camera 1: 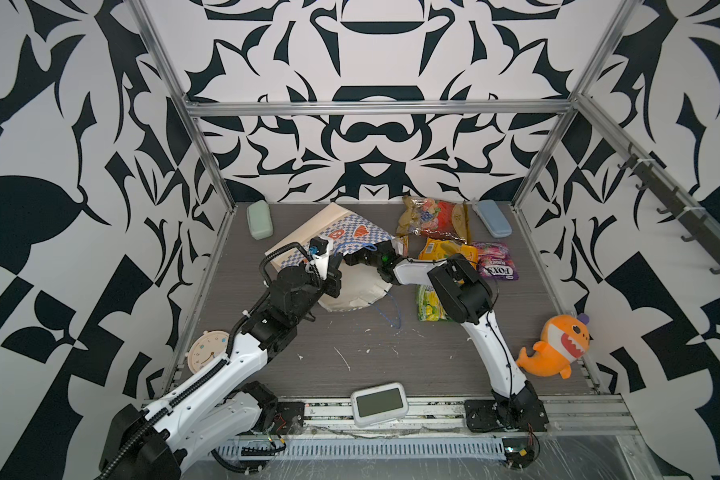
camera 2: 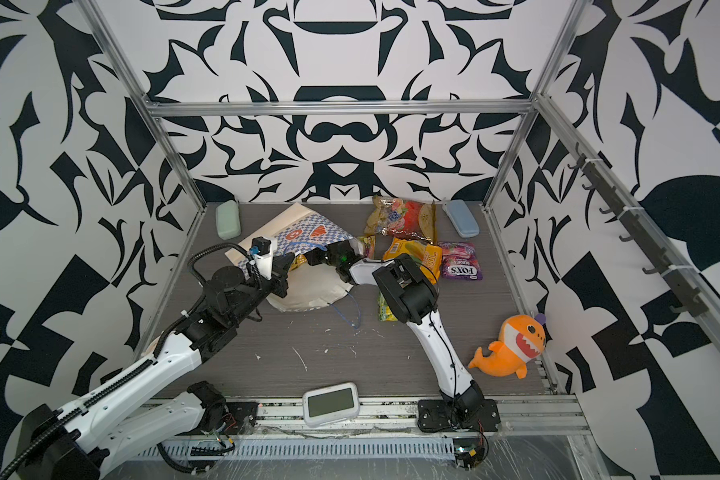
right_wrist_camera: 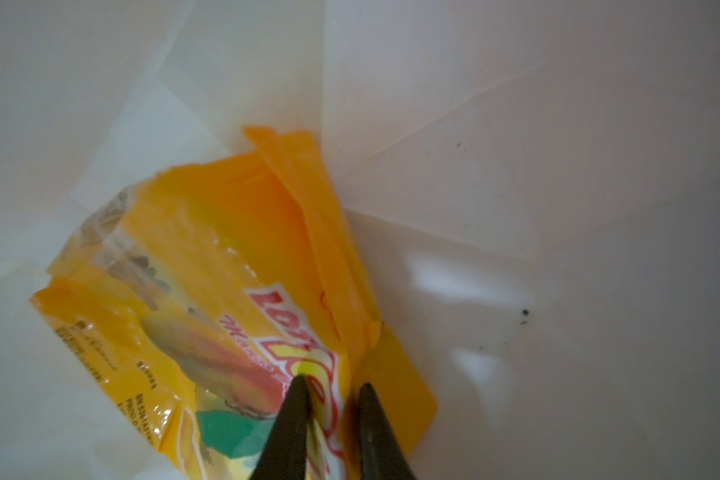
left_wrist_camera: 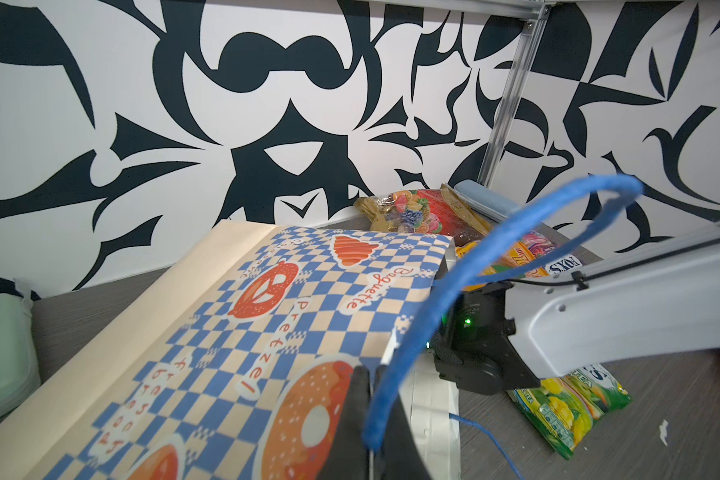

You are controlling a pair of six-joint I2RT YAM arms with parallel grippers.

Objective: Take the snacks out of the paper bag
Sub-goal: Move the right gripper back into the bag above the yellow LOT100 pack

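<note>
Right wrist view: our right gripper (right_wrist_camera: pixel 333 383), arm stretched deep inside the paper bag (right_wrist_camera: pixel 558 166), pinches the yellow packet (right_wrist_camera: pixel 208 257); our outstretched left gripper (left_wrist_camera: pixel 374 384) clamps the bag's blue cord handle.

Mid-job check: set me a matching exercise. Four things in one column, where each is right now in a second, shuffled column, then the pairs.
Things
1. left gripper
2. right gripper
3. purple FOX'S packet
4. green packet

Places
A. on the table, partly under the right arm
B. inside the paper bag, closed on a yellow packet
C. flat on the table, wholly uncovered
D. pinching the bag's blue cord handle

Pairs: 1-D, 2-B, 3-C, 4-A
</note>
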